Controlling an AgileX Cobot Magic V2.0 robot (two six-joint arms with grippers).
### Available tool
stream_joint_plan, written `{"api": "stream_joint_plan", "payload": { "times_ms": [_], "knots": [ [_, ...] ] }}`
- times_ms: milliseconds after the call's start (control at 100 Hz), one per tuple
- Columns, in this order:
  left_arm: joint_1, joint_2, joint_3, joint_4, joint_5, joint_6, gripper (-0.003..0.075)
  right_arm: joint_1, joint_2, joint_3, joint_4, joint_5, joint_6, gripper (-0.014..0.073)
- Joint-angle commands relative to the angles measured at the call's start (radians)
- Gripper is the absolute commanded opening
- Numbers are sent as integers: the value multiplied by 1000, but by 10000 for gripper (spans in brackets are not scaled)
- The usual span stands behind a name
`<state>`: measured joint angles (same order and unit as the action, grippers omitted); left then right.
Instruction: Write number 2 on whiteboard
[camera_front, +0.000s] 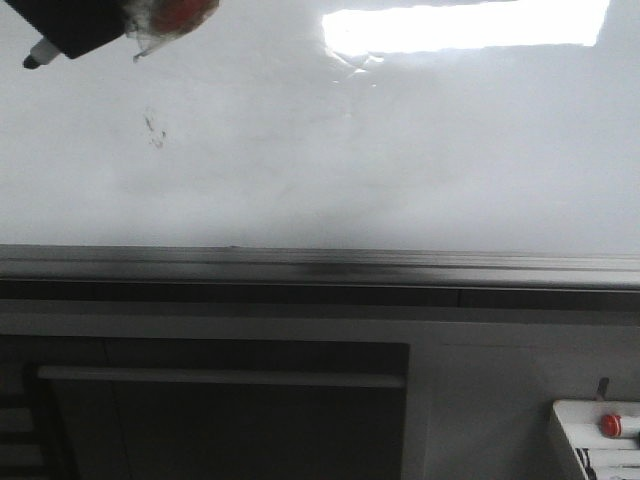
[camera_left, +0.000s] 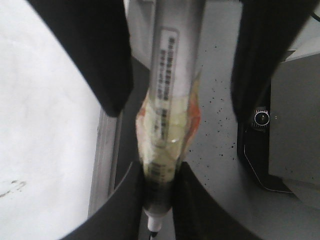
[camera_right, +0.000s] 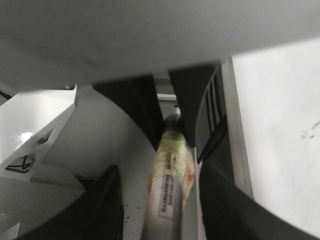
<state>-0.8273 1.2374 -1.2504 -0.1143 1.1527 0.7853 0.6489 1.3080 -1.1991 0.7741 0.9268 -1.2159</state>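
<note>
The whiteboard (camera_front: 400, 150) fills the upper front view, glossy, with a bright light reflection (camera_front: 465, 25) and a small dark smudge (camera_front: 155, 130). No number 2 shows on it. My left gripper (camera_left: 157, 200) is shut on the tip end of a marker (camera_left: 170, 65) wrapped in yellowish tape. In the front view it is at the top left corner, with the marker tip (camera_front: 38, 57) over the board. My right gripper (camera_right: 165, 210) is open, its fingers (camera_right: 107, 205) standing apart on both sides of the marker's rear end (camera_right: 170, 195) without touching it.
The board's grey metal frame (camera_front: 320, 265) runs across the front view, and it shows beside the left gripper (camera_left: 102, 165). Below it are a dark cabinet front (camera_front: 220, 420) and a white tray of markers, one with a red end (camera_front: 610, 425). A white bracket (camera_right: 35, 125) lies off the board.
</note>
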Motion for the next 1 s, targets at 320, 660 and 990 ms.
{"api": "stream_joint_plan", "payload": {
  "times_ms": [320,660,990],
  "knots": [
    [-7,-27,-33,-19,-41,-3,-18,2,-20,-34,11,-51,-15,164],
    [-7,-27,-33,-19,-41,-4,-18,2,-20,-34,9,-51,-15,1],
    [2,-29,-33,10,-76,-99,323,2,-35,-34,-12,-81,-1,-1]
  ]
}}
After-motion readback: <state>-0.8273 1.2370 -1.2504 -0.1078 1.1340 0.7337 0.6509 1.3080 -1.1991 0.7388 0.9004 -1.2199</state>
